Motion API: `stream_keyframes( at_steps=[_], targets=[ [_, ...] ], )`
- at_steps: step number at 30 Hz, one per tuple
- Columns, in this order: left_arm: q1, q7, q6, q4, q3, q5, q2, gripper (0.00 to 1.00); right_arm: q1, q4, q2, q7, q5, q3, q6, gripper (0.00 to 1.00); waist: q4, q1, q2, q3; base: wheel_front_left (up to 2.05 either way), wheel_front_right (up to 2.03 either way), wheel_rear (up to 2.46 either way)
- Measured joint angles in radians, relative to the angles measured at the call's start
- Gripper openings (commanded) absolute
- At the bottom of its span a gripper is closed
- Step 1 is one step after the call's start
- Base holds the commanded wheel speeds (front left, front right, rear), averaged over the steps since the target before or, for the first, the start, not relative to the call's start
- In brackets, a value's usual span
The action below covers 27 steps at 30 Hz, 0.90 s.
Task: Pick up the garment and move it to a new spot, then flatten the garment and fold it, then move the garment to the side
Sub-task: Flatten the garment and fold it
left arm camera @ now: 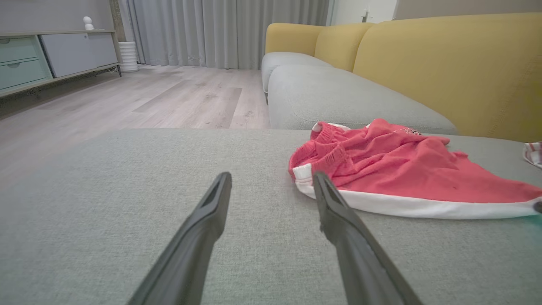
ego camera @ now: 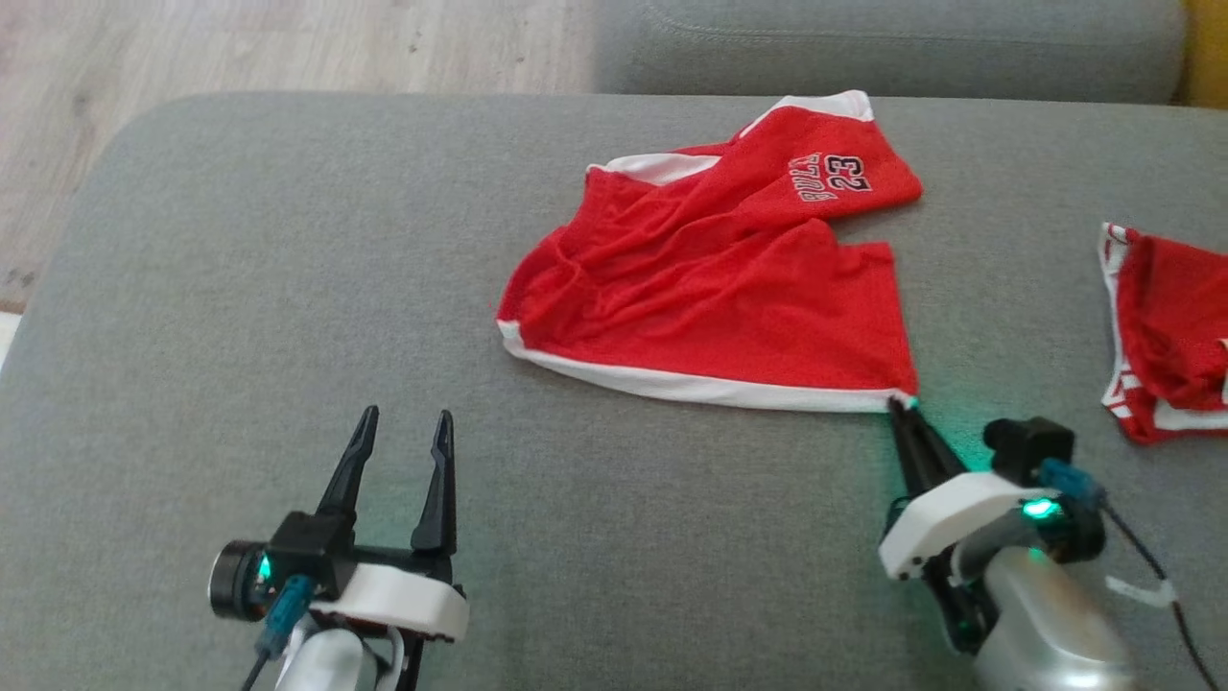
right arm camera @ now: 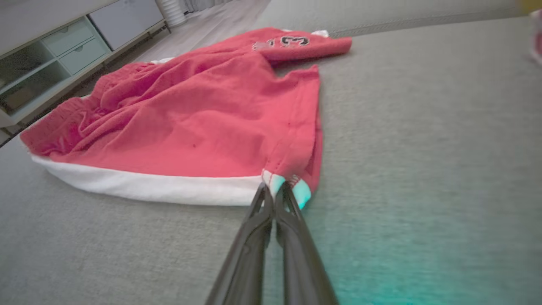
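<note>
The garment is a pair of red shorts with white trim and a "23" print, lying rumpled on the grey cushion. My right gripper is shut on the garment's near right corner, pinching the white hem between its fingertips. The garment spreads away to the left of those fingers. My left gripper stands open at the lower left, apart from the cloth, with nothing between its fingers. In the left wrist view the garment lies just right of them.
A second red and white garment lies at the cushion's right edge. Behind the cushion runs a grey sofa seat with yellow backs. Wood floor lies beyond the far left edge, with a cabinet across the room.
</note>
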Motion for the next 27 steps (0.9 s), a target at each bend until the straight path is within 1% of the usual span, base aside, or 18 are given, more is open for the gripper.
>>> stream_keyframes(
  at_steps=[4, 8, 12, 15, 20, 23, 27],
  targets=[
    [0.001, 0.000, -0.013, -0.001, -0.001, 0.001, -0.001, 1.00, 0.003, -0.026, -0.027, 0.000, 0.000, -0.032, 0.000, 0.00, -0.022, 0.0000, 0.0000, -0.010, 0.00, 0.00, 0.00],
    [0.001, 0.000, -0.017, -0.001, -0.001, 0.009, -0.001, 1.00, 0.016, -0.051, -0.045, 0.000, -0.004, -0.058, 0.000, 0.00, -0.039, 0.0000, 0.0000, -0.013, 0.00, 0.00, 0.00],
    [-0.002, 0.000, -0.043, -0.001, -0.015, 0.018, -0.001, 1.00, 0.030, -0.059, -0.054, -0.001, -0.012, -0.094, 0.000, 0.00, -0.049, 0.0001, 0.0000, -0.001, 0.00, 0.00, 0.00],
    [-0.017, 0.000, -0.067, 0.017, -0.057, 0.039, 0.003, 1.00, 0.031, -0.072, -0.054, -0.001, -0.025, -0.099, 0.000, 0.00, -0.055, -0.0001, 0.0000, 0.009, 0.00, 0.00, 0.00],
    [-0.094, 0.001, -0.084, 0.109, -0.120, 0.053, 0.013, 1.00, 0.028, -0.084, -0.050, -0.001, -0.033, -0.094, 0.000, 0.00, -0.068, 0.0000, 0.0000, 0.036, 0.00, 0.00, 0.00],
    [-0.166, 0.006, -0.093, 0.175, -0.155, 0.060, 0.020, 1.00, 0.018, -0.091, -0.050, -0.001, -0.037, -0.086, 0.000, 0.00, -0.079, 0.0000, 0.0000, 0.055, 0.00, 0.00, 0.00],
    [-0.275, 0.008, -0.094, 0.244, -0.208, 0.061, 0.033, 1.00, 0.007, -0.096, -0.050, -0.001, -0.037, -0.081, 0.000, 0.00, -0.095, 0.0001, 0.0000, 0.080, 0.00, 0.00, 0.00]
  ],
)
